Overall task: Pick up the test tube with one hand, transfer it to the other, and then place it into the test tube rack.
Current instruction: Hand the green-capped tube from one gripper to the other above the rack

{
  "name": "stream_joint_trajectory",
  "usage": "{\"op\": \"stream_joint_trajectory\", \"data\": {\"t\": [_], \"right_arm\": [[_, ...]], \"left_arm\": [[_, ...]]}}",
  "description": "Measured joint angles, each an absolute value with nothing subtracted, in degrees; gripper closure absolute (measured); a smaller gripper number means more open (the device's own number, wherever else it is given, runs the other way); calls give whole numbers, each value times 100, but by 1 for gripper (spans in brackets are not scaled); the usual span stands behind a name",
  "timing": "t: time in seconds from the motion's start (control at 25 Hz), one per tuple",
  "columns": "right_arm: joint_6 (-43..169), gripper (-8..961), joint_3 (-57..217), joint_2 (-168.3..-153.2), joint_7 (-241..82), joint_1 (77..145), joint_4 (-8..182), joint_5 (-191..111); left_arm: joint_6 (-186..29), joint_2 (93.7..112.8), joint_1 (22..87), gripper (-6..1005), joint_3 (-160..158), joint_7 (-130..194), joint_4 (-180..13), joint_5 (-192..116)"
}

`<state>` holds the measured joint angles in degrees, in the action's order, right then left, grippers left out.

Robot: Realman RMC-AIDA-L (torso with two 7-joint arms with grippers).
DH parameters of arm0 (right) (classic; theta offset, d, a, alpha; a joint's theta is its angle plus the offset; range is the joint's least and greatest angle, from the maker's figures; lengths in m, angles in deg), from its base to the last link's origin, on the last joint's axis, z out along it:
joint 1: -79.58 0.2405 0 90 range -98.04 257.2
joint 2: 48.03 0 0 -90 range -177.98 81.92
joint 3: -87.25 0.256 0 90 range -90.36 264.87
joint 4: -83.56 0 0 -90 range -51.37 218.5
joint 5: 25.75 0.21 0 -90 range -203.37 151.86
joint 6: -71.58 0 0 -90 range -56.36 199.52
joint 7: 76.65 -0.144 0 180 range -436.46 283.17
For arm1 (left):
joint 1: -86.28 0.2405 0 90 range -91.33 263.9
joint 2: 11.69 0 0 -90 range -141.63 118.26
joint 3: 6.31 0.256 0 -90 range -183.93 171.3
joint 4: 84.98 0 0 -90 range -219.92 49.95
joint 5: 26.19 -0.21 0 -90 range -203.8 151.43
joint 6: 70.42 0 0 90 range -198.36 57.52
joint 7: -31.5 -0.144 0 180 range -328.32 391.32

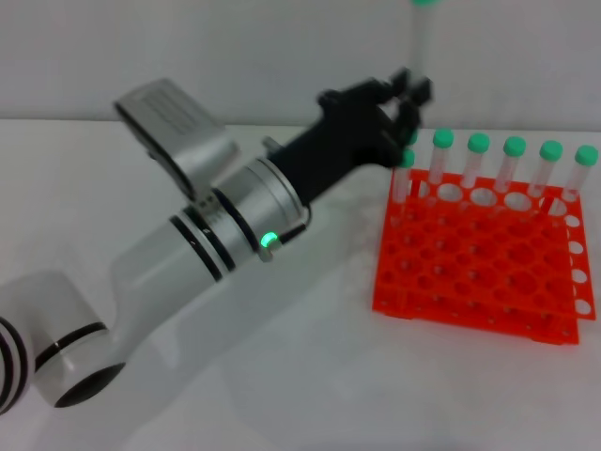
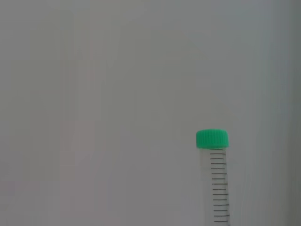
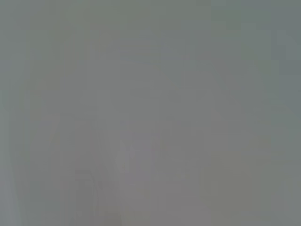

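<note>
Above the far left corner of the test tube rack, the left gripper has its jaws clamped on the test tube, upright. Handover next: the right gripper, unseen, must come meet it.

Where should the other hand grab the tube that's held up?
I'd pinch the test tube on its clear stem just under the green cap, coming from the robot's right side. It stands upright, and the left gripper holds its lower end.
</note>
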<state>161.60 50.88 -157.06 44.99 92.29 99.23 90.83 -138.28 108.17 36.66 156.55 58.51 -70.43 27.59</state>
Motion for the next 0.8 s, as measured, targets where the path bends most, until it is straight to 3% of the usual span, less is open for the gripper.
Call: {"op": "stream_joint_trajectory", "data": {"t": [0.8], "right_arm": [[16749,149,5008,-15786,4442,9492,10358,8378]], "left_arm": [[-13210,10846,3366,808,15655,5521,-6695,1616]]}}
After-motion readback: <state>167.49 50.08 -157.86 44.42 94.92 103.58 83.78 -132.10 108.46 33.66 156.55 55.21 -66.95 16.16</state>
